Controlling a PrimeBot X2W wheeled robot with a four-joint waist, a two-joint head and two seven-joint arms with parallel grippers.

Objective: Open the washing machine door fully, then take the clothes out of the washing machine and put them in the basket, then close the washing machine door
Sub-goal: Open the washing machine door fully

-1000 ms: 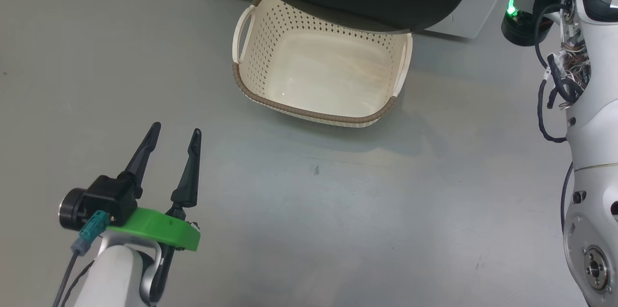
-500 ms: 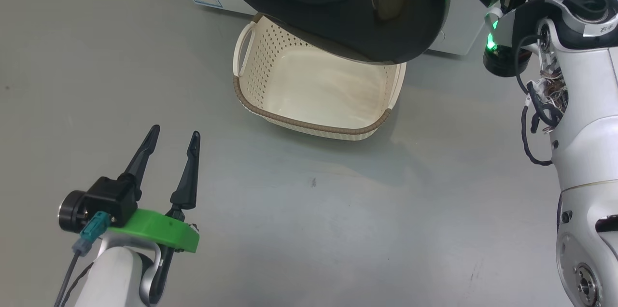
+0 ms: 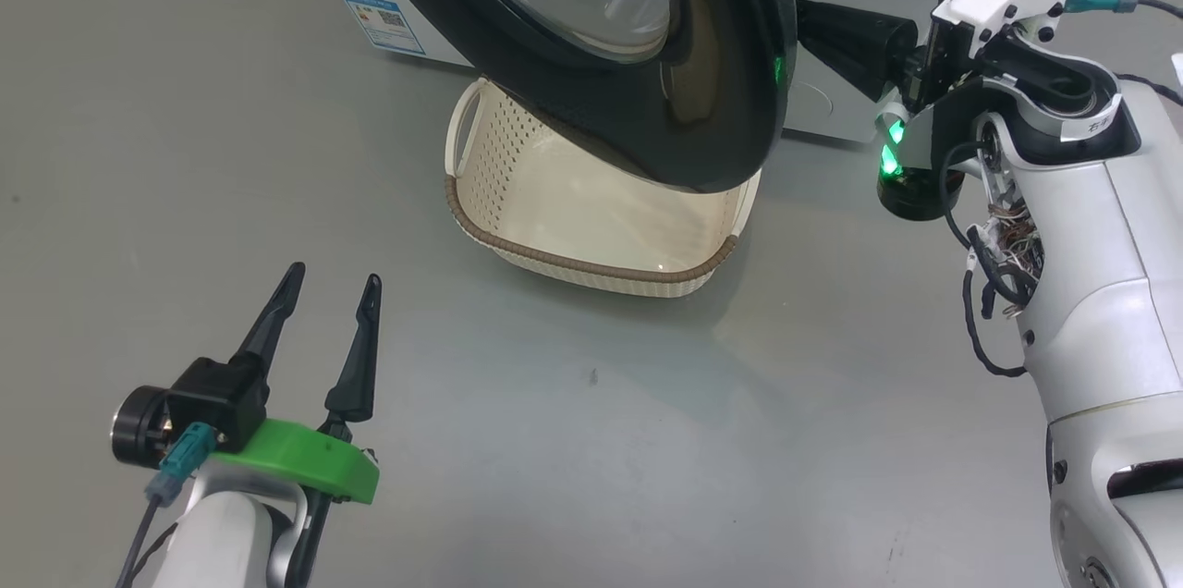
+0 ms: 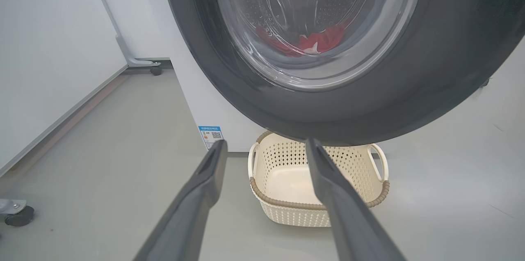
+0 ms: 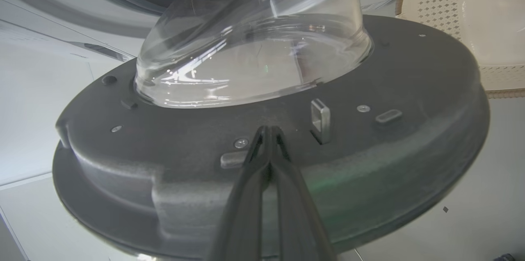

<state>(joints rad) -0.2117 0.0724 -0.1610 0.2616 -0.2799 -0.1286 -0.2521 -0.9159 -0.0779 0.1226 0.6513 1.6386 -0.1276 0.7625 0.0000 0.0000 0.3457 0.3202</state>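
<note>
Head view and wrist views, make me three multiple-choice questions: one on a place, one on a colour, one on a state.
1. Where is the basket? A) on a shelf B) on the floor, partly under the door C) hung from an arm
2. What colour are the clothes behind the glass? A) blue B) green C) red
3. How do the jaws of the right gripper stand? A) shut, at the door's inner side B) wide open C) clamped on cloth
Answers: B, the head view shows the door overhanging it; C, red shows through the glass; A, the right wrist view shows them pressed together.
</note>
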